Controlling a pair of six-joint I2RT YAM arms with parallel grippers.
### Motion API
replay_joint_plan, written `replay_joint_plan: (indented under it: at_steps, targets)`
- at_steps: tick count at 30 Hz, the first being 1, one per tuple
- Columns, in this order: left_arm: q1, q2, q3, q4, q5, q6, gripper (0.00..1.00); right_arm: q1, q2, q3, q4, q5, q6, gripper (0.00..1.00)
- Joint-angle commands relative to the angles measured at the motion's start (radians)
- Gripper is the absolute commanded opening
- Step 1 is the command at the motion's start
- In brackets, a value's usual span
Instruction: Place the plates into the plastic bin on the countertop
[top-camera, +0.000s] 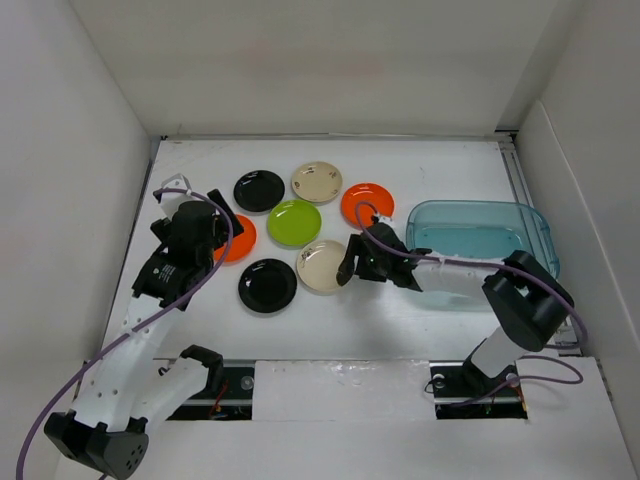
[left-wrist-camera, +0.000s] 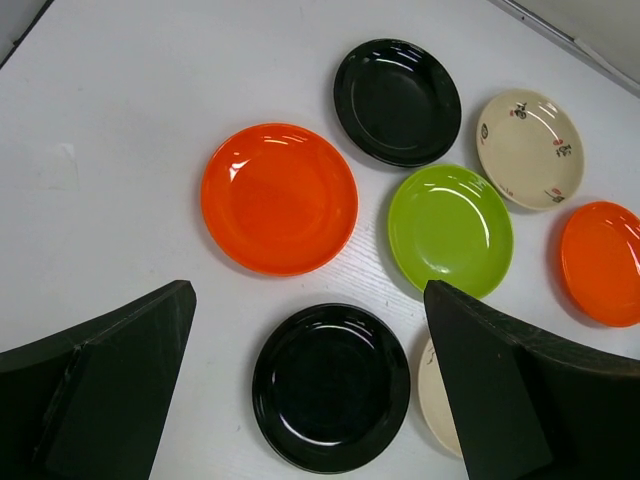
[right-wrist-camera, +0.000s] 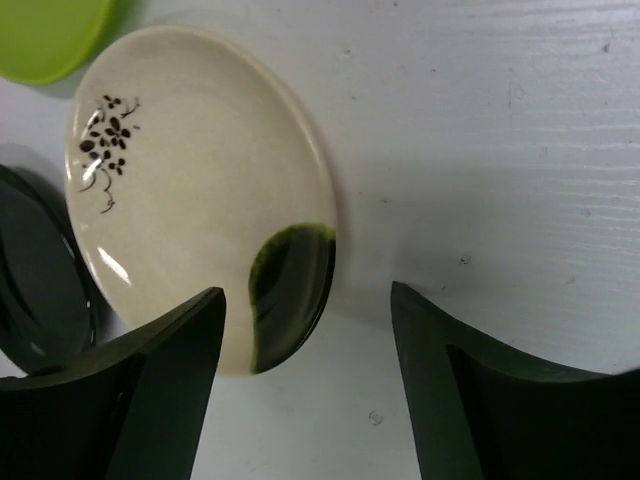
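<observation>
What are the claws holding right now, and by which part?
Nothing yet. The right claw straddles the rim of the near cream plate, jaws apart; the left claw hangs open, empty.

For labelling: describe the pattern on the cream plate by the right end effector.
Cream plate: dark floral sprig, dark green rim patch; right wrist view.

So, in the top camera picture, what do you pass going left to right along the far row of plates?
Round glossy black plate → round cream plate → round orange plate → translucent teal plastic bin.
</observation>
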Motion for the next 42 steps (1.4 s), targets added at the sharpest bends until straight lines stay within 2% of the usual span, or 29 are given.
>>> replay_joint_plan:
  at_steps: [1, 3, 6, 8, 14, 17, 27, 30, 32, 34, 38, 42]
  targets:
    - [0.005, -0.003, 0.007, 0.018, 0.008, 0.0, 1.0, 0.006, 0.016, 0.035, 0.082, 0.028, 0.037, 0.71]
    - [0.005, -0.003, 0.007, 0.018, 0.017, 0.0, 1.0, 0.006, 0.029, 0.044, 0.082, 0.047, 0.049, 0.66]
    - [0.005, -0.003, 0.007, 0.018, 0.017, 0.0, 1.0, 0.006, 0.038, 0.044, 0.082, 0.068, 0.071, 0.36]
    - [0.005, -0.003, 0.007, 0.018, 0.017, 0.0, 1.0, -0.005, 0.048, 0.044, 0.082, 0.068, 0.083, 0.29]
    - [0.005, -0.012, 0.007, 0.018, 0.026, 0.009, 1.0, -0.064, 0.078, 0.024, 0.082, 0.042, 0.103, 0.28]
    - [0.005, -0.021, 0.007, 0.018, 0.026, 0.009, 1.0, -0.074, 0.087, 0.024, 0.092, 0.021, 0.103, 0.32]
    - [0.005, -0.021, 0.007, 0.027, 0.035, 0.009, 1.0, -0.092, 0.118, 0.013, 0.16, -0.091, 0.112, 0.35]
    - [0.005, -0.03, 0.007, 0.027, 0.035, 0.009, 1.0, -0.092, 0.127, 0.022, 0.16, -0.091, 0.112, 0.29]
    - [0.005, -0.03, 0.007, 0.027, 0.035, 0.009, 1.0, -0.092, 0.137, 0.022, 0.16, -0.1, 0.112, 0.17]
    - [0.005, -0.03, 0.007, 0.027, 0.035, 0.009, 1.0, -0.092, 0.137, 0.022, 0.16, -0.101, 0.121, 0.01]
    - [0.005, -0.03, 0.007, 0.027, 0.035, 0.009, 1.0, -0.072, 0.084, 0.022, 0.143, -0.067, 0.131, 0.0]
    - [0.005, -0.03, 0.007, 0.027, 0.035, 0.009, 1.0, -0.037, -0.048, 0.036, 0.002, 0.054, 0.131, 0.0]
